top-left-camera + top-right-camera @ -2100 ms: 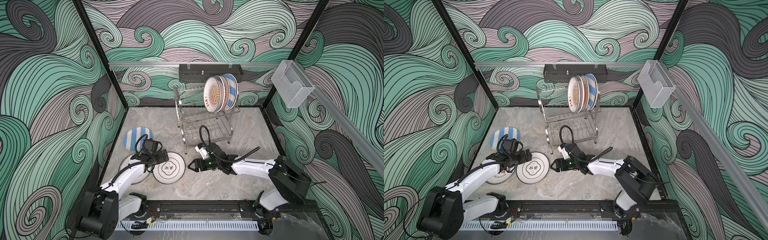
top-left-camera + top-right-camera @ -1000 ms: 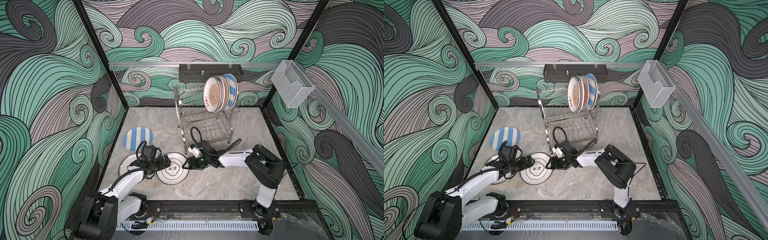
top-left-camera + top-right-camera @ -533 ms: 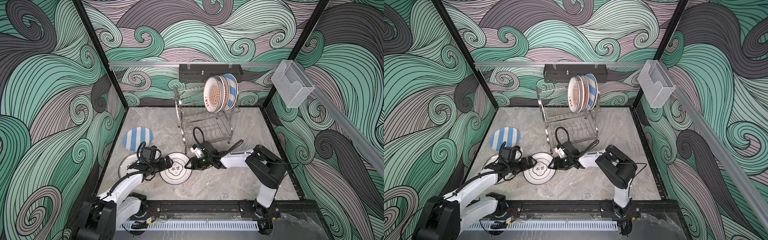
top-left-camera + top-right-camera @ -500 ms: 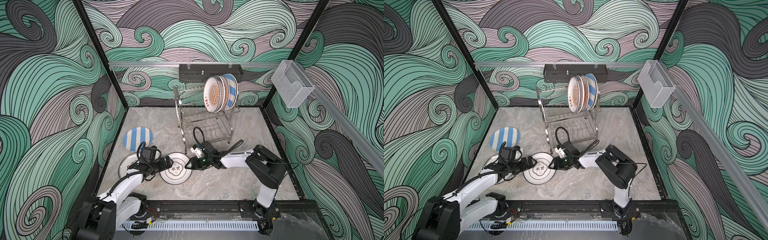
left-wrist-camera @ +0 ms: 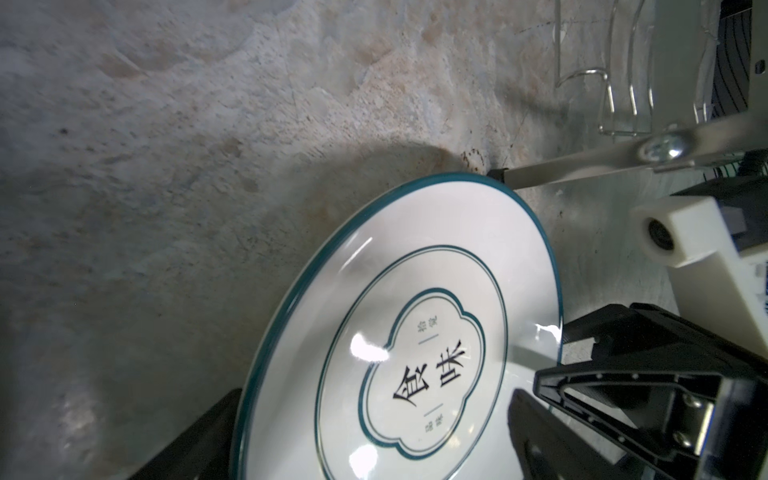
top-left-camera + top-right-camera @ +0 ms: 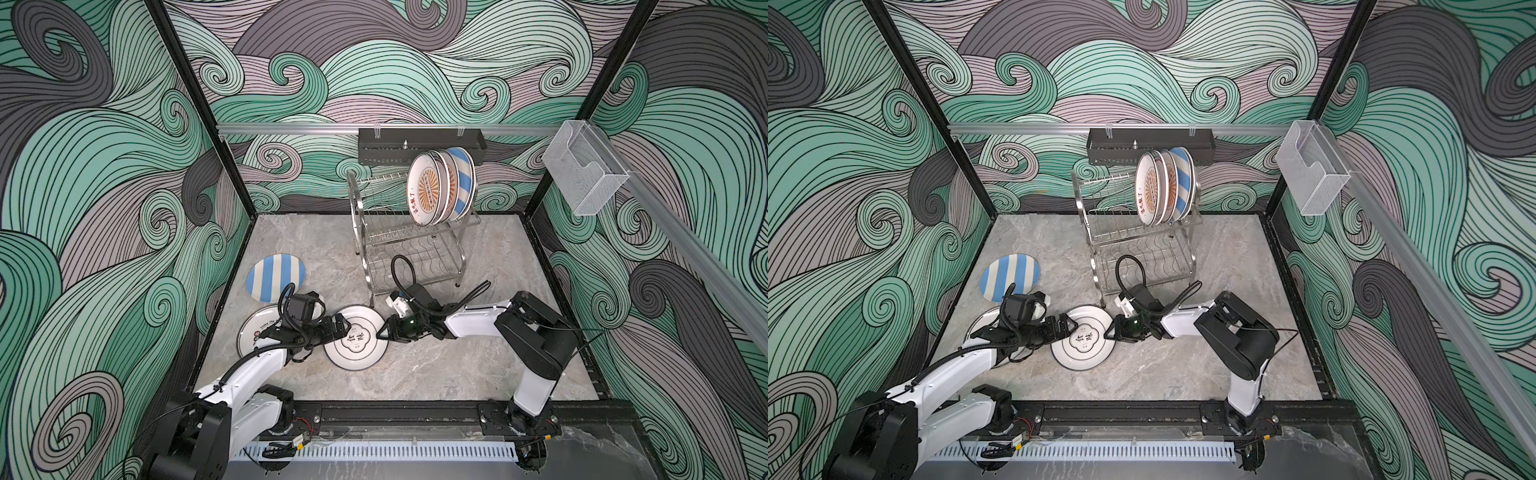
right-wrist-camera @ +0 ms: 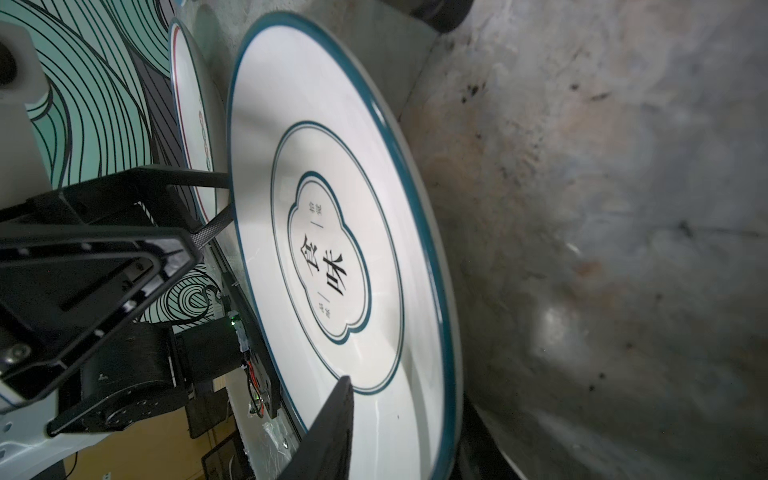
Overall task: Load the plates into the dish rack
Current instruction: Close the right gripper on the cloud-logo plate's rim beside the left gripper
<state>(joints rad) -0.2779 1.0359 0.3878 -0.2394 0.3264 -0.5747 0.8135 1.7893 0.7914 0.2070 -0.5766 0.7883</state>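
White ceramic with a dark green edge, the green-rimmed plate point(image 6: 357, 344) is lying low on the desk point(image 6: 415, 374), in front of the dish rack point(image 6: 409, 249) and squarely between our two grippers. We are keeping the left gripper point(image 6: 338, 326) open at the plate's left rim, its fingers point(image 7: 212, 180) apart in the right wrist view. The right gripper point(image 6: 381, 332) is straddling the opposite rim. One finger point(image 7: 332, 415) is lying over the plate's face and the other is sitting dark beneath the edge (whether they are clamping yet, we cannot tell).

Everything is turning on one line across the desk: left gripper, plate, right gripper, with the rack just behind the right gripper. We are judging the right arm the nearer one for carrying the plate up.

On the rack's upper tier four plates point(image 6: 442, 187) are standing on edge. A striped plate point(image 6: 275, 281) and a half-hidden plate point(image 6: 254, 332) are lying on the desk, left of the rack.
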